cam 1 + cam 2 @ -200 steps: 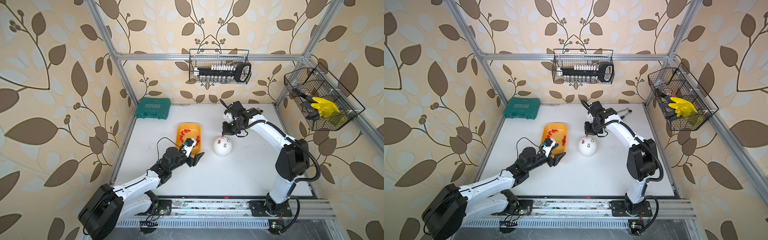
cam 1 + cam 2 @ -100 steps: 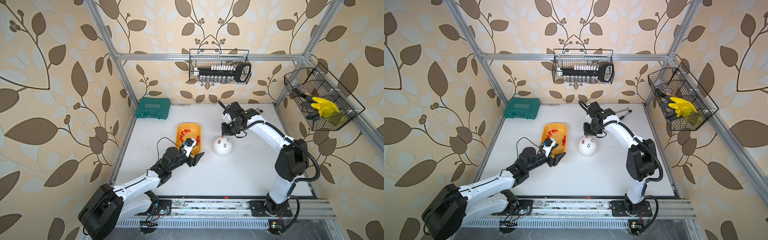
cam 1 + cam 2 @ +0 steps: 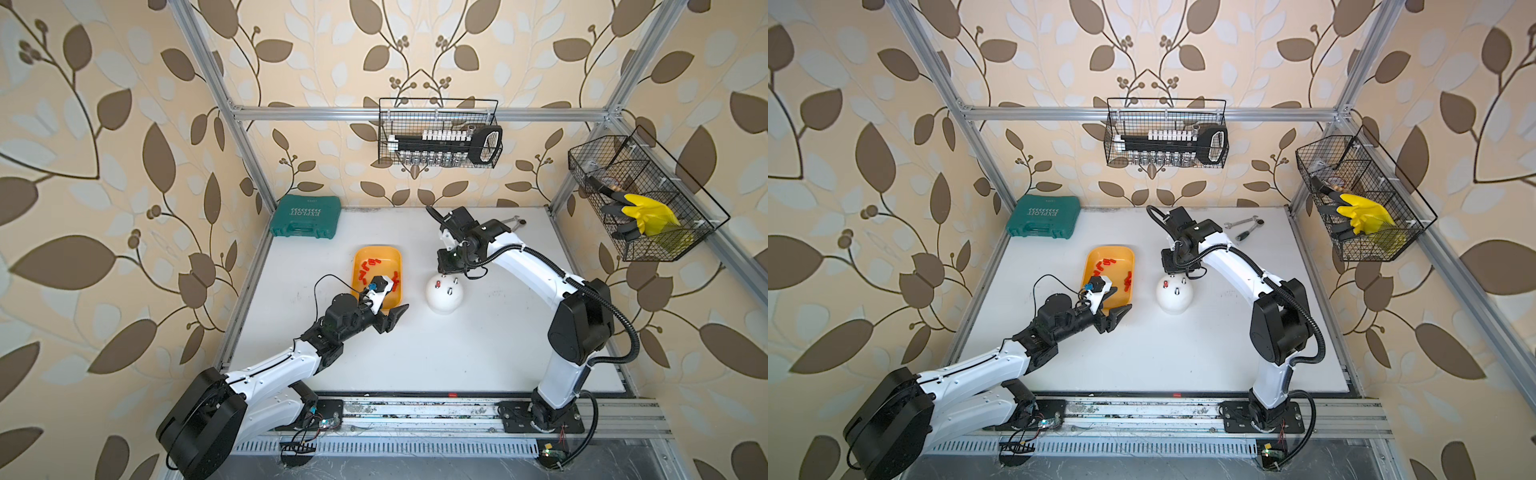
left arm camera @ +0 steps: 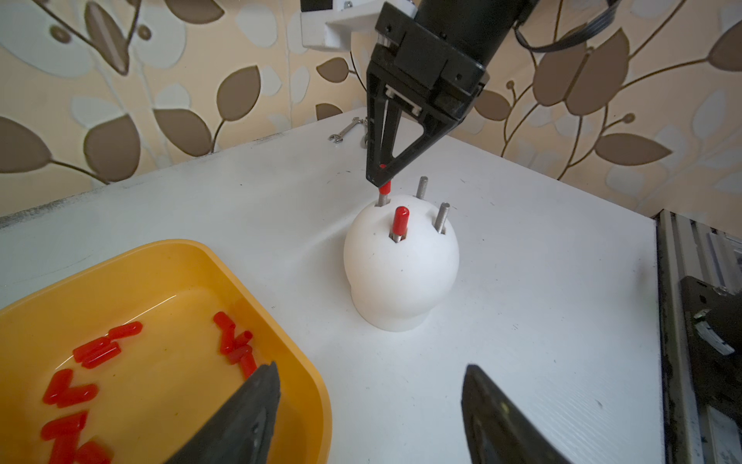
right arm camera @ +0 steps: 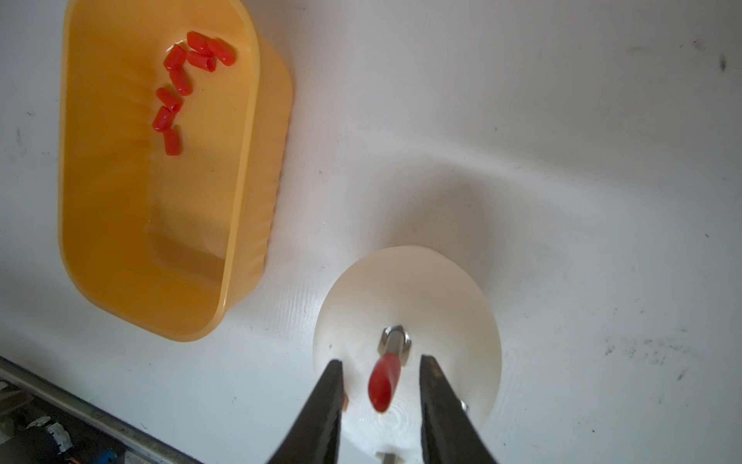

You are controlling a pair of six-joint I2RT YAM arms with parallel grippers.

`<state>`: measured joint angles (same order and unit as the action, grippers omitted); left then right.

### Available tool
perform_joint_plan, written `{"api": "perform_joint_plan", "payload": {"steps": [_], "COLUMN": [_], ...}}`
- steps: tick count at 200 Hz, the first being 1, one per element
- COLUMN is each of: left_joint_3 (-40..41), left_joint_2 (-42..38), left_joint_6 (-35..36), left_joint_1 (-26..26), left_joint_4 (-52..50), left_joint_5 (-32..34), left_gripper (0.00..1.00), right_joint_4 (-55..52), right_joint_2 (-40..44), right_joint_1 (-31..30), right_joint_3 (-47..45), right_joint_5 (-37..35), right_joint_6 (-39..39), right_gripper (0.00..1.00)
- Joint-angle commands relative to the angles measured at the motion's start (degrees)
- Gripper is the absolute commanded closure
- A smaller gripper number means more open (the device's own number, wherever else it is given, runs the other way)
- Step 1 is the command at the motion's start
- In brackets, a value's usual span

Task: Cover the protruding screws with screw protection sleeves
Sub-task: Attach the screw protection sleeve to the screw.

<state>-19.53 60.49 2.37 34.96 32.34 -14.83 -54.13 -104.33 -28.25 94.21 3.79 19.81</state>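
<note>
**Step in hand:** placing a sleeve on the second screw. The right gripper (image 5: 381, 359) stands over the white dome (image 4: 401, 277). Its jaws are spread to either side of a red sleeve (image 5: 381, 381) that sits on a screw, and neither finger touches the sleeve. In the left wrist view bare thread shows below this sleeve, so it is judged only partly seated. The neighbouring sleeved screw (image 4: 400, 221) is covered almost to its base. Two bare screws (image 4: 422, 187) are not yet covered.

**Next move:** raise the right gripper straight up. Then fetch another cap from the loose sleeves (image 4: 96, 351) in the yellow tray (image 4: 168, 381). The bare screws stand near the capped one, so sideways travel risks a knock.

**Clearances:** the left gripper (image 4: 371, 366) hovers wide open and empty beside the tray's corner nearest the robot. Open table (image 3: 457, 353) lies in front of the dome. The wrenches (image 3: 1246, 224) lie well apart at the rear.
</note>
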Motion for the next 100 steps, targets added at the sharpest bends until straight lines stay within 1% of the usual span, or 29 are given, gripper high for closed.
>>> {"api": "perform_joint_plan", "payload": {"steps": [1,16,32,51,64,79,100], "left_joint_3": [-2.1,-2.3,-2.3,-2.4,-2.3,-2.3,-2.4], "left_joint_2": [-0.3,0.0,0.3,0.2,0.3,0.6,1.2], "left_joint_6": [0.2,0.2,0.2,0.2,0.2,0.4,0.5], "left_joint_1": [0.7,0.6,0.6,0.6,0.6,0.6,0.6], "left_joint_4": [0.8,0.9,1.0,0.9,0.9,0.9,1.0], "left_joint_5": [-1.4,-1.4,-1.6,-1.6,-1.4,-1.3,-1.3], "left_gripper": [0.26,0.26,0.26,0.26,0.26,0.26,0.26], "right_joint_4": [-1.1,-0.7,1.4,7.3,8.0,7.9,11.1], "right_joint_2": [0.7,1.5,2.7,4.2,3.4,2.9,3.7], "right_joint_1": [0.0,0.6,2.9,7.6,9.2,9.3,10.4], "right_joint_3": [3.6,3.9,2.1,-4.0,-5.8,-6.9,-10.4], "right_joint_5": [1.8,3.9,6.9,14.0,18.2,20.0,20.9], "right_joint_6": [-0.4,-0.4,0.7,2.9,2.7,1.5,1.9], "right_gripper": [0.59,0.54,0.52,0.46,0.44,0.44,0.44]}}
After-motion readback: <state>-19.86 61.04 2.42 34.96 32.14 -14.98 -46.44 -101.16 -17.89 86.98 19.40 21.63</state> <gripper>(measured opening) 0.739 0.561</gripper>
